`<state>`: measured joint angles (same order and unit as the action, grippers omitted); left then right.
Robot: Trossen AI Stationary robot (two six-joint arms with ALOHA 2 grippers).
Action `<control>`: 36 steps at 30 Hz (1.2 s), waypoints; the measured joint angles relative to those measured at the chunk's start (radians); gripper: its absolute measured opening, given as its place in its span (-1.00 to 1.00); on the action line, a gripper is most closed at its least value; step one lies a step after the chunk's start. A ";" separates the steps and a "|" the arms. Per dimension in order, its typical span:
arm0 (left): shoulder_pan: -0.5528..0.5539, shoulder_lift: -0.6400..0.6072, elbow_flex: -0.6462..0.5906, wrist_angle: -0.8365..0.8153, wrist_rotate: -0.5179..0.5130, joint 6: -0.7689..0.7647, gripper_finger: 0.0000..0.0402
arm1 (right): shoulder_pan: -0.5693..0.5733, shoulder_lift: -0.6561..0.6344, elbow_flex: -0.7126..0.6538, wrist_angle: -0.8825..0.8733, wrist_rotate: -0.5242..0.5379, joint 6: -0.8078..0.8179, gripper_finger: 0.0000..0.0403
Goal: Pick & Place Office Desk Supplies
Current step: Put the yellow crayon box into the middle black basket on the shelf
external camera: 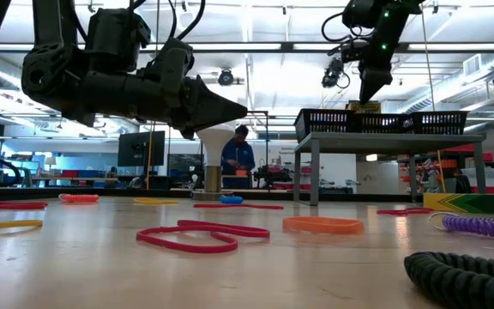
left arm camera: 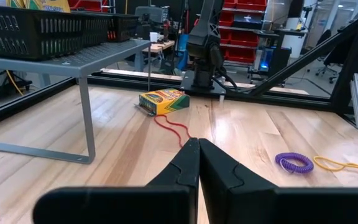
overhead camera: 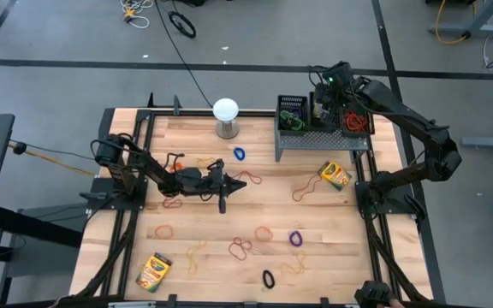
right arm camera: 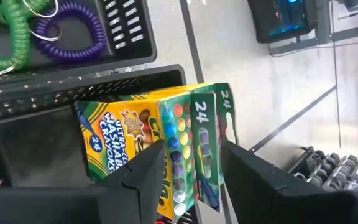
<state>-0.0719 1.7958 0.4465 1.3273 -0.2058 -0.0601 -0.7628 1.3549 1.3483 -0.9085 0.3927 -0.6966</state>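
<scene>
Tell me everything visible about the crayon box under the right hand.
The crayon box is a small yellow-and-green cardboard carton printed "Ultra-Clean Washable Crayons" and "24", with coloured dots along one face. It stands tilted in the middle black mesh bin on the grey riser, one end leaning over the bin's wall. The right hand straddles it with fingers spread either side; whether they touch it cannot be told. A bin with green and purple coils sits alongside.

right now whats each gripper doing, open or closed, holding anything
Left gripper: closed, empty, low over the table's middle.
Right gripper: open, its fingers either side of a crayon box in the middle mesh bin; whether they touch it cannot be told.
</scene>
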 joint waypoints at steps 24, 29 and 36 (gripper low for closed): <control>0.000 0.000 0.000 -0.001 0.000 0.000 -0.95 | 0.099 -0.001 -0.042 -0.107 -0.065 0.163 -0.91; 0.000 0.000 0.000 -0.019 0.000 0.002 -0.95 | 0.051 0.000 -0.165 -0.004 -0.070 0.084 -0.97; 0.000 0.001 0.000 -0.025 -0.003 0.004 -0.95 | 0.010 0.000 -0.254 0.106 -0.051 0.046 -0.98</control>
<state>-0.0723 1.7969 0.4465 1.3025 -0.2085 -0.0563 -0.7528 1.3552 1.0941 -0.8029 0.3421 -0.6505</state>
